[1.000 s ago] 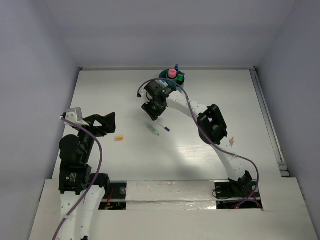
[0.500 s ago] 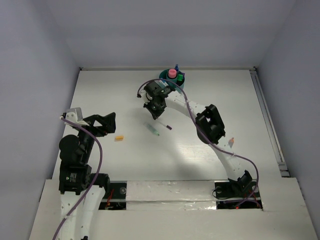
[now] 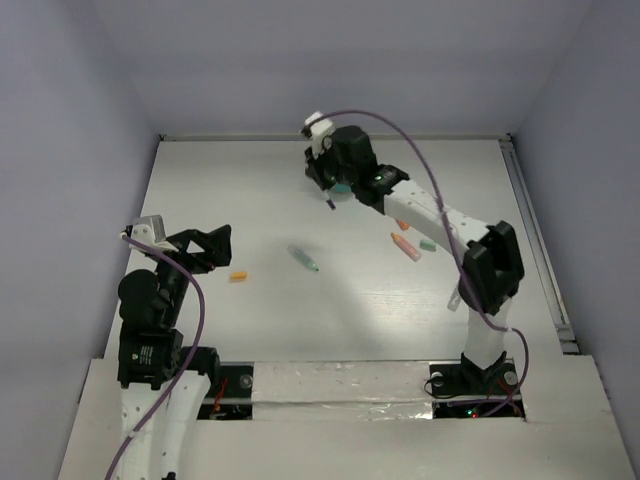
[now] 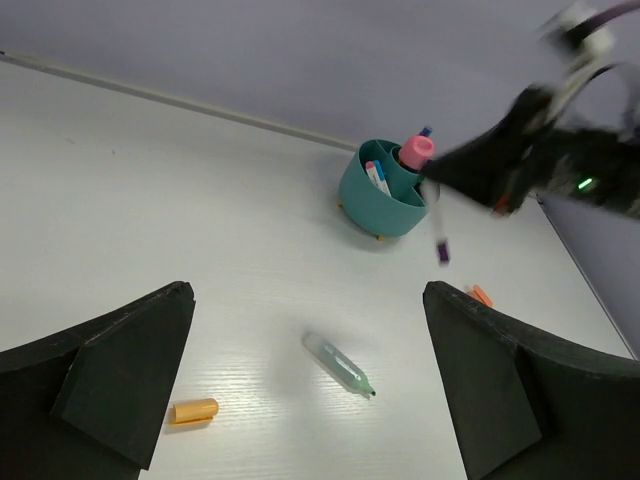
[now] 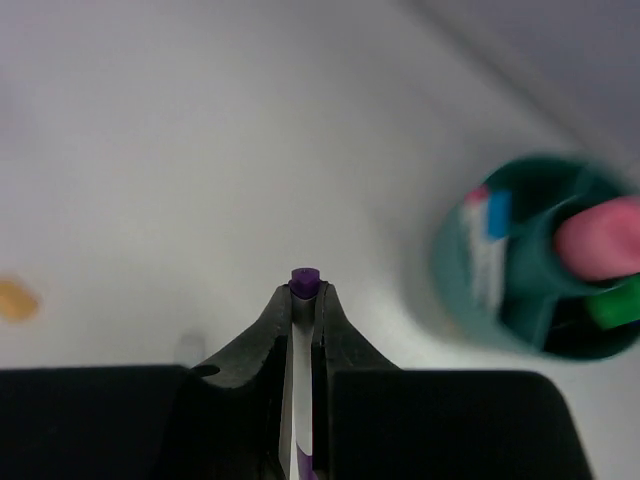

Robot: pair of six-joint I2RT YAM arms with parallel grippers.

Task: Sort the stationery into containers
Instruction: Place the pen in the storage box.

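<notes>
The white counter (image 3: 250, 180) is lying between pale walls. The right pincer (image 5: 304, 295), closed, is gripping a purple pen (image 5: 304, 278) in the air near the cup (image 4: 380, 205), far centre. The left pincer (image 3: 214, 245) is gaping wide, empty.

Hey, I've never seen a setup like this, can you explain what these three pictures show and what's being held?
These are two robot arms bolted to a white table. One picture looks down from above; the other two come from a camera on each wrist. The right gripper is shut on a thin purple-tipped pen, held in the air near the teal cup, which holds a pink-capped bottle and some pens. The left gripper is open and empty. A green-tipped marker and an orange piece lie on the table.
</notes>
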